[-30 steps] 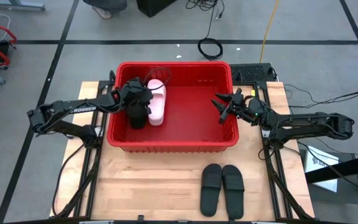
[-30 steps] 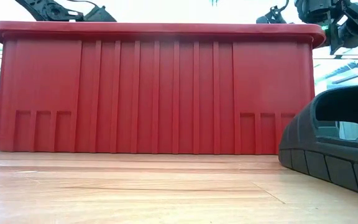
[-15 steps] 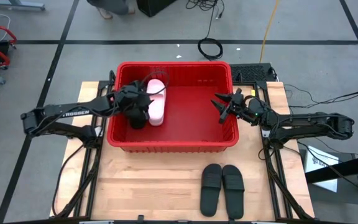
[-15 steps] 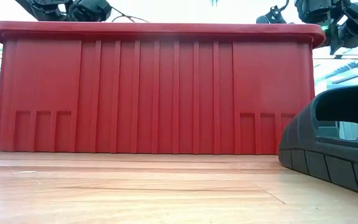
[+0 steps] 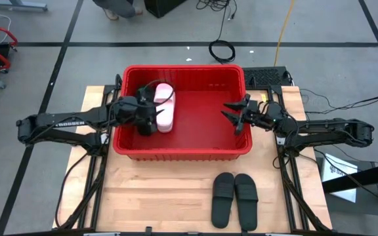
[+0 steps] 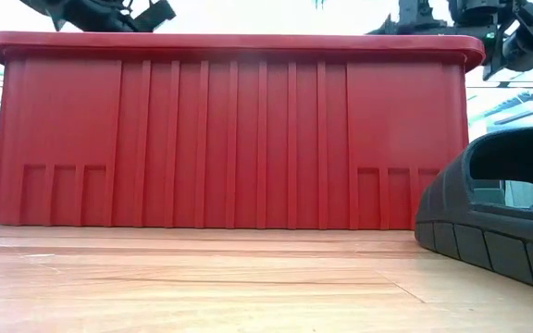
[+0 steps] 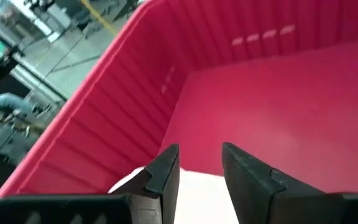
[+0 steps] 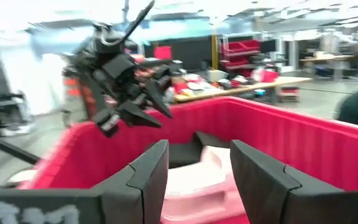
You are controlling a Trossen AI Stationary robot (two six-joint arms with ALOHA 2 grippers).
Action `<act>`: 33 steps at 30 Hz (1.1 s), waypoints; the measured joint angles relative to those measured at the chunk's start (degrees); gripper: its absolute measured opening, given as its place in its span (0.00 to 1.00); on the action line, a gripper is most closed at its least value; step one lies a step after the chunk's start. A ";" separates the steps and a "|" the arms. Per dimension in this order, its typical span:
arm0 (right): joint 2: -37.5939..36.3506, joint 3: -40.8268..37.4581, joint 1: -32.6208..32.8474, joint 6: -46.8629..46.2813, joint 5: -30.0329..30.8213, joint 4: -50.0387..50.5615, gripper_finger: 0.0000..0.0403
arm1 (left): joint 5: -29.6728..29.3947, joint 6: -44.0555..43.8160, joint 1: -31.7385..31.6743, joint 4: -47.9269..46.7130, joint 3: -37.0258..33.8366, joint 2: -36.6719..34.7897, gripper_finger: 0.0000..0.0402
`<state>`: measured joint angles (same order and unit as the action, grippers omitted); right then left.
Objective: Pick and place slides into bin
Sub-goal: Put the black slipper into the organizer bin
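The red bin stands at the table's far middle; it fills the low view. In its left part lie a pale pink slide and a black slide. My left gripper hovers over them, open and empty, with the pink slide below its fingers. My right gripper is open and empty over the bin's right part; its wrist view shows the pink slide. Two black slides lie side by side on the table, soles down, near the front edge.
One black slide lies close in the low view's right. The bin's rolled rim lies between the grippers and the two slides in front. Bare wooden table shows at the front left. Cables and a keyboard lie beyond the bin.
My left arm has lifted its gripper a little, still over the slides in the bin. My right gripper has shifted slightly over the bin's right part. The slides have stayed where they were.
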<state>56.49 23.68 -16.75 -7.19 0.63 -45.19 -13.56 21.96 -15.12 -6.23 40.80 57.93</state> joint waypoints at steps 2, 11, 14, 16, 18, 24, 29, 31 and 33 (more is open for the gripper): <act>0.00 0.00 0.00 -1.26 -3.03 -1.66 0.41 | -0.02 -0.09 1.66 0.10 0.00 -1.19 0.32; -0.02 0.00 3.60 -5.18 -12.58 -9.70 0.41 | -2.54 -4.32 7.86 0.25 0.00 -3.75 0.32; -0.02 0.00 6.38 -5.19 -12.90 -11.46 0.41 | -6.19 -4.50 10.78 0.46 0.00 -3.71 0.32; -0.02 0.00 8.18 -5.18 -12.93 -12.86 0.41 | -8.67 -4.15 12.93 1.21 0.00 -3.71 0.32; -0.02 0.00 10.06 -4.61 -12.90 -14.35 0.41 | -10.43 -3.58 15.14 2.32 0.00 -3.71 0.32; -0.04 0.00 14.61 -3.70 -12.74 -16.81 0.41 | -14.02 -1.05 21.33 5.94 0.00 -3.78 0.32; -0.02 0.38 18.30 -3.71 -12.62 -14.48 0.41 | -18.61 -2.53 25.31 6.11 0.00 -3.78 0.32; 0.02 1.68 20.24 -3.65 -12.60 -12.36 0.41 | -19.19 -3.75 26.91 6.09 0.00 -3.78 0.32; 0.00 3.64 22.61 -2.32 -12.47 -9.37 0.41 | -19.19 -4.10 28.39 6.10 0.00 -3.75 0.32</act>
<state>56.49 27.32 5.86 -9.51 -11.84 -54.56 -32.75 17.86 13.27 -0.13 40.80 54.17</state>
